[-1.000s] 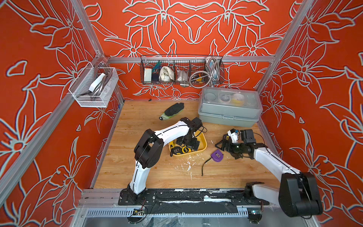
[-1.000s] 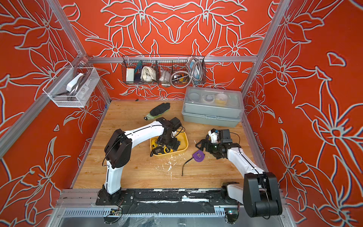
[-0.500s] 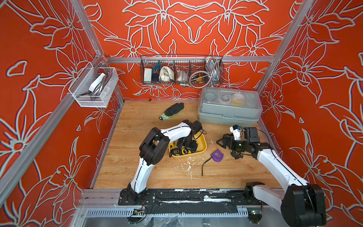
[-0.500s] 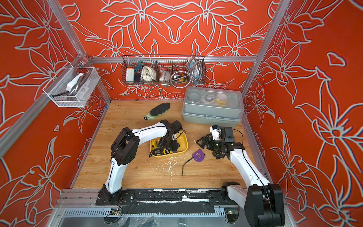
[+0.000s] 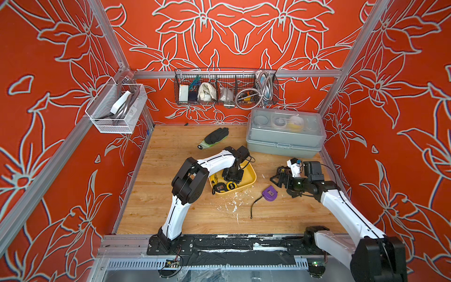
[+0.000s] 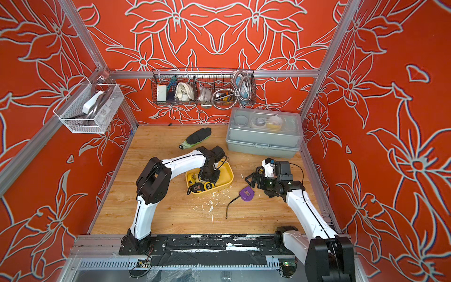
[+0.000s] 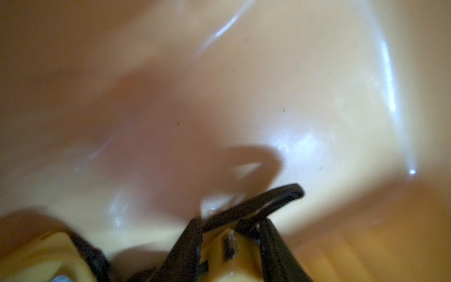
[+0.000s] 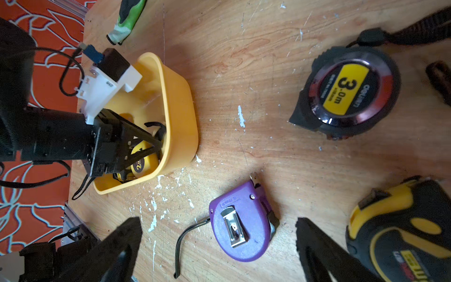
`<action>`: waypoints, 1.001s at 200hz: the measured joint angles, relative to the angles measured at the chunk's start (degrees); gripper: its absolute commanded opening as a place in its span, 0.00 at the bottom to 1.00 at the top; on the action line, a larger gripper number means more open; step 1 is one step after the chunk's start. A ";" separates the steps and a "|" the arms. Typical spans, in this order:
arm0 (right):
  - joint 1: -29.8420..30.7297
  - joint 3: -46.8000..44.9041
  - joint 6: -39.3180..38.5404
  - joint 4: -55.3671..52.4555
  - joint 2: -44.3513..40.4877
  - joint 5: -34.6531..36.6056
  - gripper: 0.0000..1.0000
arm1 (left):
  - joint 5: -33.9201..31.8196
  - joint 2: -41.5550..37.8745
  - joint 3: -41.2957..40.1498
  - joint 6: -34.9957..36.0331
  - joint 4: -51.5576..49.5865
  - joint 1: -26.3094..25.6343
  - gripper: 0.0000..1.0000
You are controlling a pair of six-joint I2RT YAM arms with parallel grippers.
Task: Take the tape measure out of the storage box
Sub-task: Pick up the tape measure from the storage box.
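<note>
Currently the tape measure [image 8: 142,158] is seen inside the storage box [image 8: 180,117], close to its side wall, not yet lifted. It is pinched by the left gripper [image 8: 158,141], jaws narrowed onto the yellow casing. A black strap loop [image 7: 268,200] is arched across the fingers, so a snag on lift is judged possible. A second tape measure [image 5: 219,188] beside it could be dragged, or the box tipped. Outside the box, the right gripper [image 5: 278,178] is held wide open, empty.

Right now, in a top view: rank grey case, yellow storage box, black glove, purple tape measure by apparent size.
1. grey case, clearly largest, though it sits farthest back
2. storage box, partly covered by the left arm
3. black glove
4. purple tape measure, smallest
</note>
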 measured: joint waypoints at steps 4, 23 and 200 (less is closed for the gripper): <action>0.00 -0.07 0.02 -0.02 -0.13 0.09 1.00 | -0.35 -0.24 0.00 -0.20 0.20 0.09 0.39; 0.00 -0.17 0.17 -0.02 -0.31 0.39 1.00 | -2.05 -1.40 0.00 -0.83 0.85 0.90 0.40; 0.00 -1.22 0.24 -0.17 -0.63 0.55 1.00 | 4.02 1.16 6.32 -1.62 0.85 -0.68 0.85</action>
